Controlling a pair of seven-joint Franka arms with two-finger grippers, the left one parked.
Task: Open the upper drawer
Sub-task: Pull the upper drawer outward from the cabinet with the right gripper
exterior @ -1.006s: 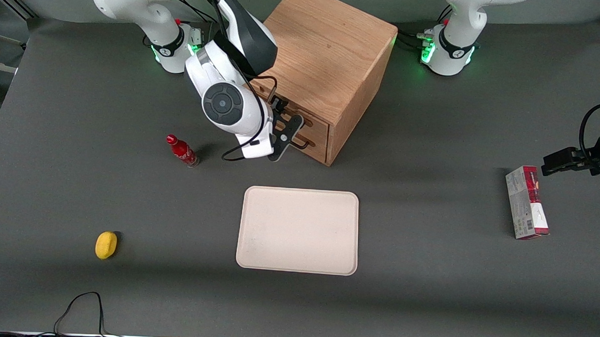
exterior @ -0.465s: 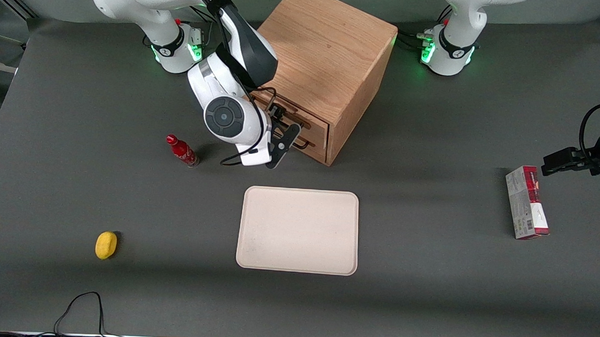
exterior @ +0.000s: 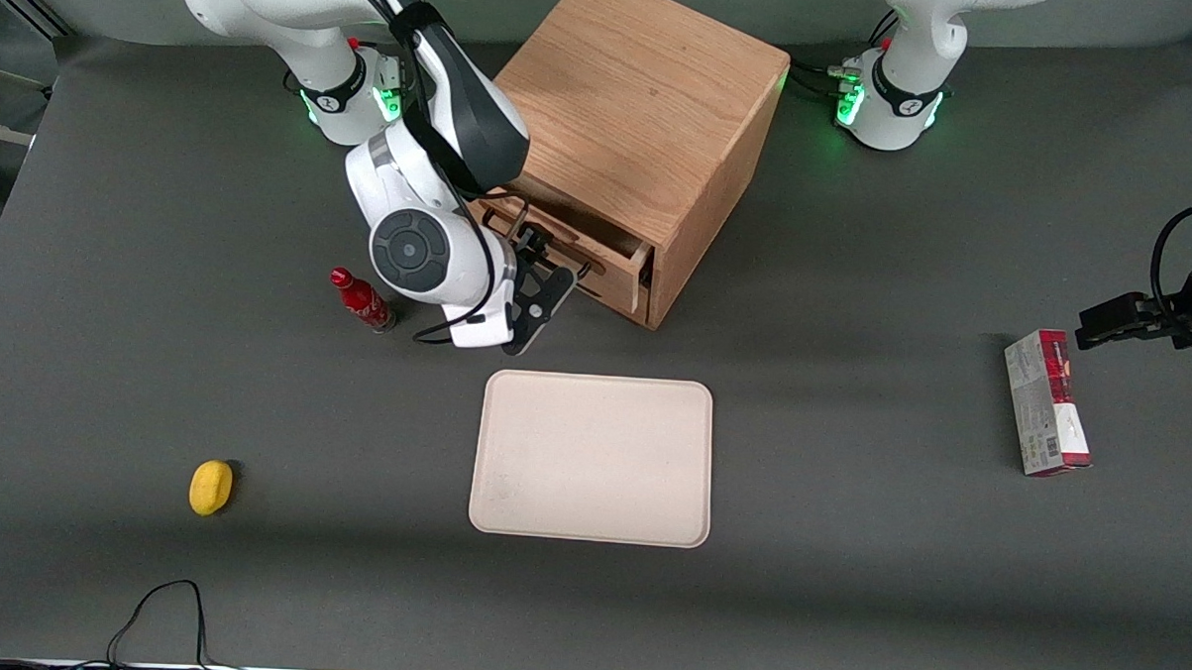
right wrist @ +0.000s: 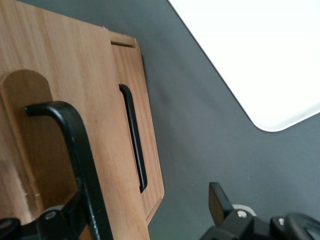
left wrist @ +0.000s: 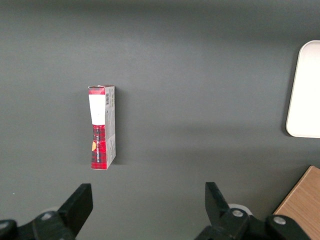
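This is a robotics lab set up for manipulation trials. A wide worktop covered in plain dark grey matting (exterior: 844, 602) carries two white robot arm bases with green status lights (exterior: 887, 97) bolted at the edge farthest from the front camera, with loose black cables (exterior: 165, 608) trailing at the nearest edge. The items look like test props, not household clutter: a light oak two-drawer cabinet (exterior: 644, 109) stands between the arm bases, a bare cream rectangular tray (exterior: 592, 459) lies nearer the camera than the cabinet, and a small red bottle (exterior: 361, 300), a yellow lemon-like piece (exterior: 210, 486) and a red-and-grey carton (exterior: 1046, 402) lie scattered well apart from it.
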